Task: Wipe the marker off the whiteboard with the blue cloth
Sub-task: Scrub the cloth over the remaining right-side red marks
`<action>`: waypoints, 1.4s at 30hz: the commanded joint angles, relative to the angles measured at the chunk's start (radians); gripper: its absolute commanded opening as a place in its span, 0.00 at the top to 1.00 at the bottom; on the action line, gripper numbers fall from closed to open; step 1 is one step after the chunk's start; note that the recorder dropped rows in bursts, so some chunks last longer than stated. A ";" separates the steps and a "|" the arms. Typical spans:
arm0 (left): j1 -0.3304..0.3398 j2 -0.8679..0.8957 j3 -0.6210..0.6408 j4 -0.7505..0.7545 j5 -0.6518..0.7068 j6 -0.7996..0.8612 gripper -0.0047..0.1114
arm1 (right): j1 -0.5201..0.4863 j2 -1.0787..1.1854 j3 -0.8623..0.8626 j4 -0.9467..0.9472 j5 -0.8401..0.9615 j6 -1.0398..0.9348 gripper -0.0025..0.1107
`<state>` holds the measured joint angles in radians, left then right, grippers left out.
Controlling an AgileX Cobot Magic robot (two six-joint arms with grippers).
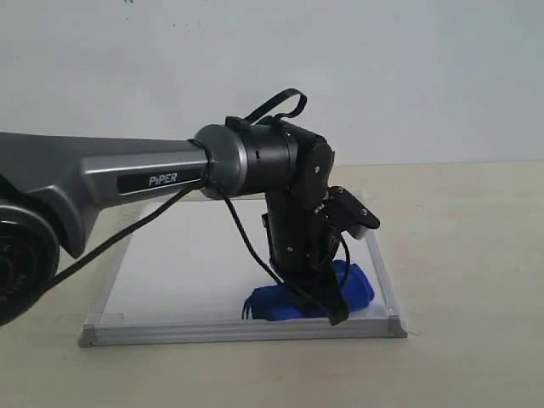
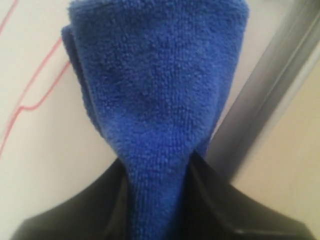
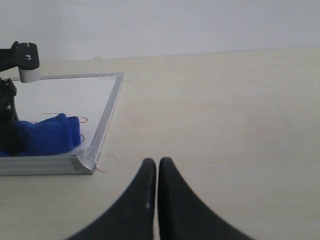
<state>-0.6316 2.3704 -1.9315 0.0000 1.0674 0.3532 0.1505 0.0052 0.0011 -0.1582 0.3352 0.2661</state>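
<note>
The whiteboard lies flat on the table, its silver frame toward the front. My left gripper stands over the board's front right corner, shut on the blue cloth, which rests on the board surface. In the left wrist view the blue cloth fans out from between the black fingers, next to the frame. Red marker lines run beside the cloth, and a bit of marker shows by the cloth. My right gripper hovers over bare table, shut and empty.
The left arm's grey link and a black cable stretch across the board. The beige table extends right of the board, and a white wall stands behind.
</note>
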 commanded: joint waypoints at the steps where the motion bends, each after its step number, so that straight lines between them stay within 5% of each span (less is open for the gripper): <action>1: -0.039 0.071 -0.065 -0.101 -0.048 -0.008 0.93 | -0.002 -0.005 -0.001 -0.004 -0.002 -0.003 0.97; 12: -0.041 0.150 -0.216 -0.145 -0.107 -0.028 0.93 | -0.002 -0.005 -0.001 -0.004 -0.002 -0.003 0.97; 18: -0.030 0.168 -0.242 0.022 -0.128 -0.116 0.93 | -0.002 -0.005 -0.001 -0.004 -0.002 -0.003 0.97; 42: 0.204 0.159 -0.245 0.234 0.103 -0.312 0.93 | -0.002 -0.005 -0.001 -0.004 -0.002 -0.003 0.97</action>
<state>-0.4600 2.5194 -2.1859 0.1493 1.0658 0.0556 0.1505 0.0052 0.0011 -0.1582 0.3352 0.2661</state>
